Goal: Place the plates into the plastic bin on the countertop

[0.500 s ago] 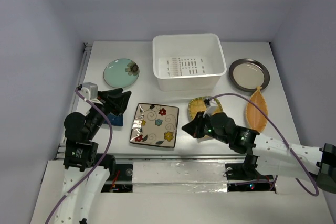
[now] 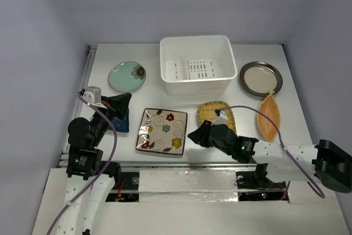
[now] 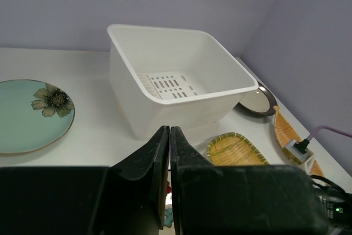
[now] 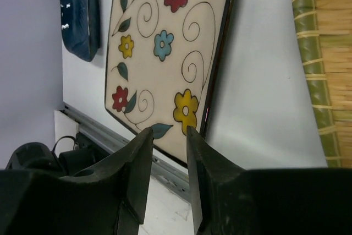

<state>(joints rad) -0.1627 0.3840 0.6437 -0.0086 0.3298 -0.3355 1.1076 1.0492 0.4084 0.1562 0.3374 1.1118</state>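
Nothing is done yet: the plastic bin (image 2: 195,85) stands empty on the table (image 2: 148,100), with all six plates (image 2: 127,76) lying around it. The left pincer (image 3: 169,131) is closed on nothing. The right pincer (image 4: 167,133), slightly open and empty, is at the floral plate's (image 2: 162,131) corner.

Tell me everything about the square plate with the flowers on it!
The square plate is cream with a dark shiny rim, rounded corners, curly vines, leaves, and red, blue and yellow flowers. It looks glazed, like ceramic. It lies flat on the white table by the front rail, between the dark blue plate and the yellow ribbed plate, touching neither. The right gripper is at its near right corner, jaws slightly apart; whether they touch is unclear.
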